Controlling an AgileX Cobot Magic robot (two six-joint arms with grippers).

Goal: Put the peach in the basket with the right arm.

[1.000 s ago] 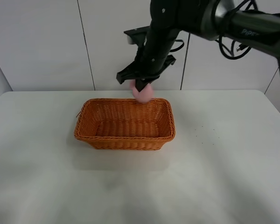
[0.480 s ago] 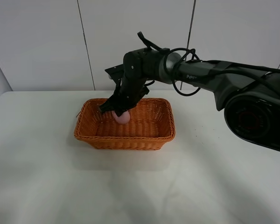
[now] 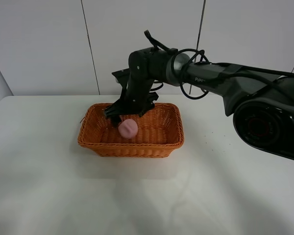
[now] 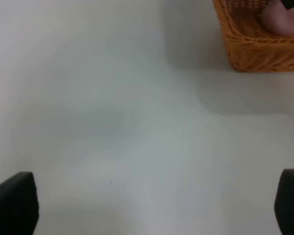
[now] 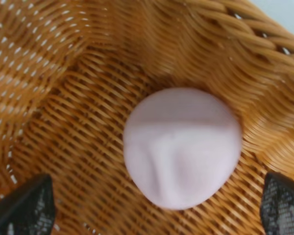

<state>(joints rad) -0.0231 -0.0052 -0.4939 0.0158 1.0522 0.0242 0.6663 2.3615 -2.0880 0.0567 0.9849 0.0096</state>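
Peach (image 3: 128, 128) down inside basket (image 3: 137, 146), lying on woven floor left of centre in high view, close to one flaring wall under braided rim. Placed straight below right jaws, on line of their approach, not off to either side. Those right jaws spread wide and pinching nothing: fingertips (image 5: 23, 206) showing only at two corners of right wrist view, well apart from fruit lying between and beyond them, no contact with skin or wicker to be seen. Roundish, matte pink, shallow crease across top; no long axis worth lining up on, pointed tip not made out. Reaching in from right of high view, right arm (image 3: 159, 66) bent down over far rim, wrist hanging just above basket's inside. Over on other side, left jaws likewise spread and empty, hovering above bare white surface (image 4: 112, 122), with only one wicker corner and a sliver of peach caught at edge of left wrist view; clearly the farther of the two. Placing looks done, by this reckoning; remaining move a plain lift straight up and back. Room enough for that: low sides, open air above. Chief risk a fingertip snagging braided rim on way out and dragging light basket; round fruit apt to roll a little on any tilt.
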